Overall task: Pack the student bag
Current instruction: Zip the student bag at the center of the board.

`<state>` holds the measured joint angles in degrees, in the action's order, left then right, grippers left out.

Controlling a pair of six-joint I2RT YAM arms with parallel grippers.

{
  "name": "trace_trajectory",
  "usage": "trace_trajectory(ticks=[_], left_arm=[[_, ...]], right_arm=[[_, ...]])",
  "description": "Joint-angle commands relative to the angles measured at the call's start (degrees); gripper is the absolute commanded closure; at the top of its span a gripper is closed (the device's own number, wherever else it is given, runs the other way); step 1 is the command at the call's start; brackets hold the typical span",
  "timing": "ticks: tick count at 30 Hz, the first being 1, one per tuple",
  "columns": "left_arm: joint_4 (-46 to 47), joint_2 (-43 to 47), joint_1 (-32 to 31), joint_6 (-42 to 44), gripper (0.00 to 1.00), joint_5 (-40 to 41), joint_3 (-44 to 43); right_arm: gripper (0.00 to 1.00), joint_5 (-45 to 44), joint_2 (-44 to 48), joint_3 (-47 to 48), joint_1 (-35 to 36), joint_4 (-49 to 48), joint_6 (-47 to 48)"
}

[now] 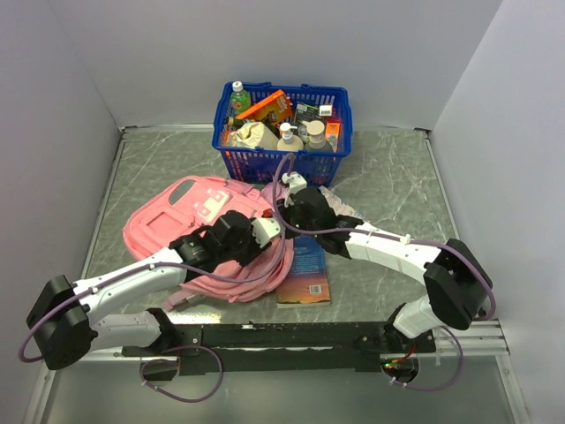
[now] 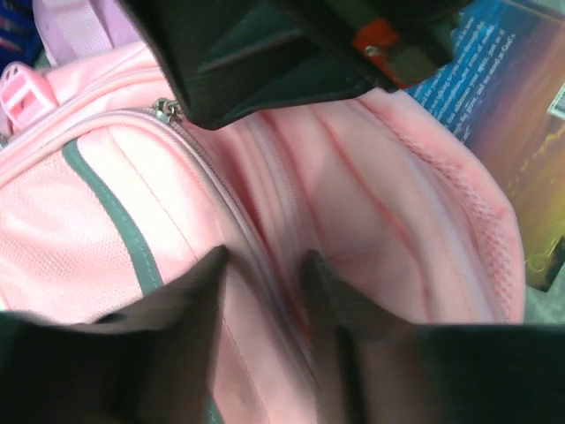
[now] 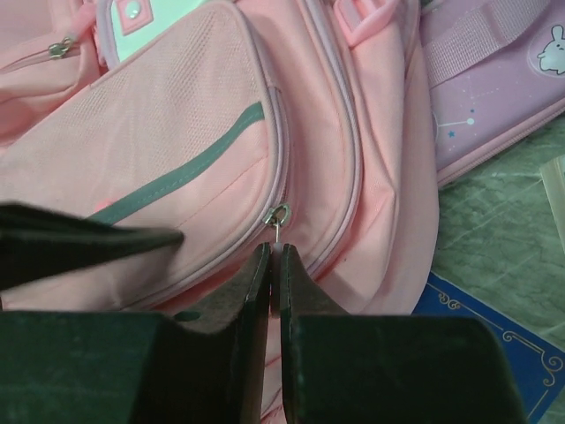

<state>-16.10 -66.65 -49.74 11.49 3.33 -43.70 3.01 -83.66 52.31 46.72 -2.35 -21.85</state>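
I see a pink student bag (image 1: 190, 212) with grey trims and a silver zip pull (image 3: 277, 218), a blue basket (image 1: 265, 164), a blue book (image 1: 305, 272), a lilac case (image 3: 494, 84) with a white rabbit, and a marbled grey-green table (image 1: 393, 177).

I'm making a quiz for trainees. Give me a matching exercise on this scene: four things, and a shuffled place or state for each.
1 basket
2 book
3 backpack
4 right gripper

a shut on the zip pull
b pink, left of the book
c blue, full, at the far edge
d lying flat, right of the backpack

Pairs: 1c, 2d, 3b, 4a
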Motion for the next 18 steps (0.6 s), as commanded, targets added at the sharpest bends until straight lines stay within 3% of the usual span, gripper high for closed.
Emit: trace_trajectory(ticks=[1,7,11,14,18], left_arm=[[2.0,-1.2,0.7,2.5,0.8,6.6,-0.9],[-3.6,0.0,0.9,5.5,0.99,4.5,-4.2],[-12.0,1.4,0.8,8.8,0.99,-8.3,-6.9],[-21.6,6.2,0.8,17.8,0.99,-21.2,-8.9],[-38.0,10.2,0.8,32.0,0.99,-28.8,-11.5]], right_arm=[[1.0,3.8,3.9,0.2,-0.1,-3.4,-0.1],[1.0,4.0,2.3,0.8,-0.9,-3.0,0.4],[1.0,3.7,-0.3,2.2,-2.2,-2.9,1.3],[1.0,3.6,-1.2,3.5,-4.1,-2.7,2.2],[1.0,2.8,-1.7,5.1,-5.1,-1.9,4.0]])
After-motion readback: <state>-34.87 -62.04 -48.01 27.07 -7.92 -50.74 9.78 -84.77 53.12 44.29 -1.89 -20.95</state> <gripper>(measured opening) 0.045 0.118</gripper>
